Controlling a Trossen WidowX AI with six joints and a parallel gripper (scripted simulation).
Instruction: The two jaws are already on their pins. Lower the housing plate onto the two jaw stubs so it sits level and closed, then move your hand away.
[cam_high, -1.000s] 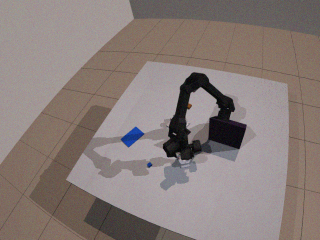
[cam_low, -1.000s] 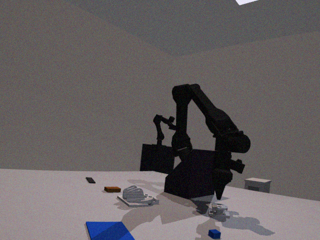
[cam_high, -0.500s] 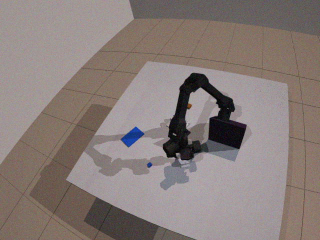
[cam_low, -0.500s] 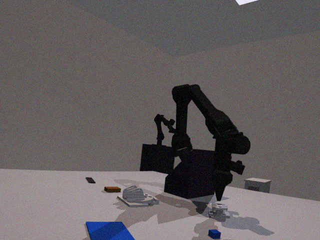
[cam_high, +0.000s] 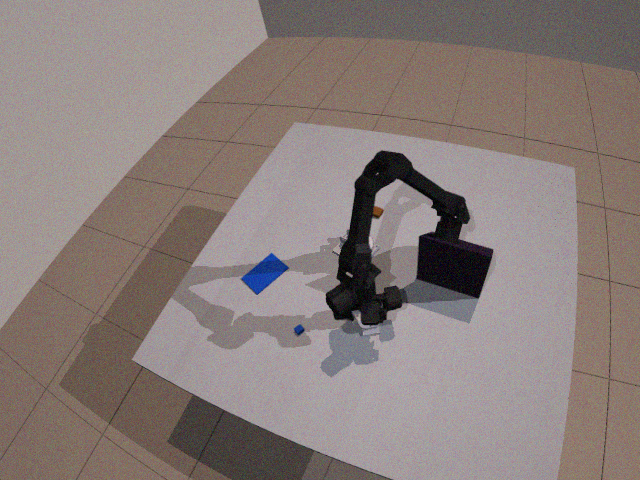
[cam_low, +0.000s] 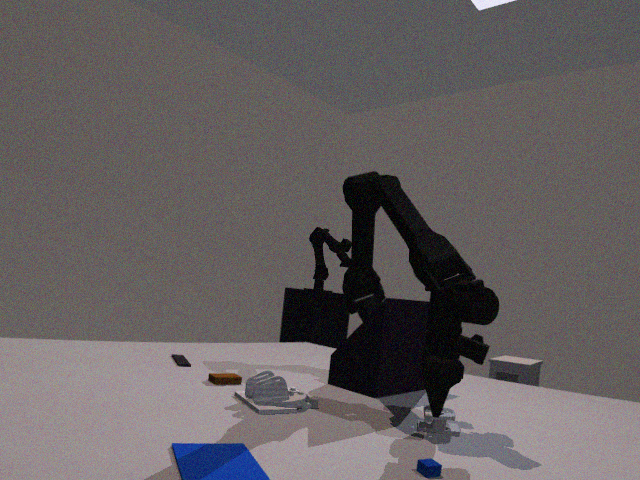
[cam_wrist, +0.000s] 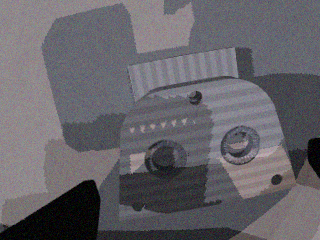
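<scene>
Grey jaw assembly (cam_high: 337, 250) (cam_low: 266, 387), farther from the lower edge of the tabletop (cam_high: 465, 387) (cam_low: 103, 413) in the top view: uncovered. Housing plate (cam_high: 368, 328) (cam_low: 439, 429) (cam_wrist: 200, 125), nearer that edge: unseated. My gripper (cam_high: 371, 314) (cam_low: 436, 414) (cam_wrist: 206, 171), above it, is spread and empty; grasping, seating and withdrawal remain.
</scene>
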